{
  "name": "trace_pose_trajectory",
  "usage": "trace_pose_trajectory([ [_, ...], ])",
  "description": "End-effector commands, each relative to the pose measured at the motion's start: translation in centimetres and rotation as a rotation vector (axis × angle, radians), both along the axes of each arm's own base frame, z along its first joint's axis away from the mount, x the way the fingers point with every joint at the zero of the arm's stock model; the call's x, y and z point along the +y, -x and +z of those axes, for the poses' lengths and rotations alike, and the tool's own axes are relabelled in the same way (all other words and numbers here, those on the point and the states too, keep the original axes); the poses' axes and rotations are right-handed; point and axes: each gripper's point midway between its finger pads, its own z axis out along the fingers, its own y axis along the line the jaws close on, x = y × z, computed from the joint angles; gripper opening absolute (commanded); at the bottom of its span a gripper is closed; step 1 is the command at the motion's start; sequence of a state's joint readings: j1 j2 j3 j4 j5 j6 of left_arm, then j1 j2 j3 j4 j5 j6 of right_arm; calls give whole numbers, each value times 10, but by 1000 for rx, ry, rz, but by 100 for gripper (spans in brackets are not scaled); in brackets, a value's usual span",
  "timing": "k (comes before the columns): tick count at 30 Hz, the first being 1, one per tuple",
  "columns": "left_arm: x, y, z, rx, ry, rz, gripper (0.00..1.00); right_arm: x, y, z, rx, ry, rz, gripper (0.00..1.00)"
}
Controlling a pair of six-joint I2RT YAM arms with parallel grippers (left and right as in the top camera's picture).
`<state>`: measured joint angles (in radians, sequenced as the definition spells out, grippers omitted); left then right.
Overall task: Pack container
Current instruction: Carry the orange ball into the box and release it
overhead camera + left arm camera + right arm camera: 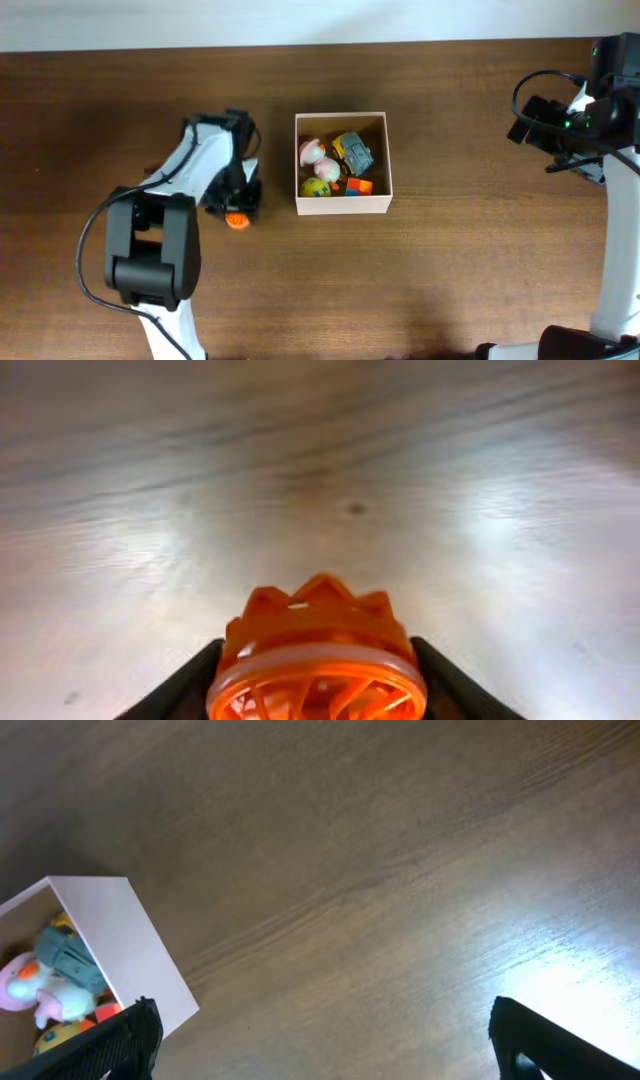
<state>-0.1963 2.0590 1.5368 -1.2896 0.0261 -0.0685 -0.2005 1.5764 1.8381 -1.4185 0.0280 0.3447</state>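
Observation:
The container [343, 205] is a square white-walled box at the table's middle, holding several small toys: pink and white plush, a grey-green toy, a yellow ball and orange pieces. It also shows at the left of the right wrist view [130, 935]. My left gripper [236, 215] is left of the container, low over the table, shut on an orange ribbed toy [318, 655] that fills the space between its fingers. My right gripper [320, 1040] is open and empty, held at the far right of the table [535, 120].
The brown wooden table [450, 270] surrounds the container. The left arm's base [150, 250] stands at the front left and the right arm's body [615, 250] runs along the right edge.

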Motion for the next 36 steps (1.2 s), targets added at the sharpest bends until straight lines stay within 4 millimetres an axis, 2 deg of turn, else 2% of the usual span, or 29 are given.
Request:
trace_pose_trajectory([
  [1,-15,-43,67,-154,55,-4,51,-2,0,1,-4,-1,-15,99],
  [3,-27,-57,104,-228,83,-22,52,-2,0,1,-4,-1,-15,99],
  [4,-40,-66,131,-296,105,-48,52,-2,0,1,-4,-1,-15,99],
  [5,-50,-71,147,-344,120,-70,52,-2,0,1,-5,-1,-16,99],
  [7,-70,-80,171,-431,149,-110,53,-2,0,1,-5,-1,-15,99],
  [8,-81,-85,180,-474,165,-130,56,-2,0,1,-5,-1,-15,99],
  [10,-101,-91,187,-530,192,-169,57,-2,0,1,-5,-1,-16,99],
  [12,-120,-96,183,-558,210,-201,57,-2,0,1,-5,-1,-15,99],
  [15,-138,-107,167,-575,227,-194,59,-2,0,1,-5,-1,-15,99],
  [18,-154,-118,141,-565,232,-194,62,-2,0,1,-4,-1,-16,99],
  [21,-168,-122,106,-510,237,-210,62,-2,0,1,-4,-1,-15,99],
  [24,-173,-121,79,-459,221,-218,61,-2,0,1,-4,-1,-16,99],
  [26,-171,-119,72,-438,213,-217,57,-2,0,1,-5,-1,-15,99],
  [28,-169,-117,75,-431,209,-215,57,-2,0,1,-4,-1,-16,99],
  [33,-149,-111,136,-486,220,-185,56,-2,0,1,-4,-1,-15,99],
  [34,-143,-109,154,-510,223,-175,56,-2,0,1,-5,-1,-16,99],
  [35,-125,-105,190,-568,217,-152,56,-2,0,1,-5,-1,-15,99],
  [36,-115,-101,210,-603,213,-138,57,-2,0,1,-4,-2,-16,99],
])
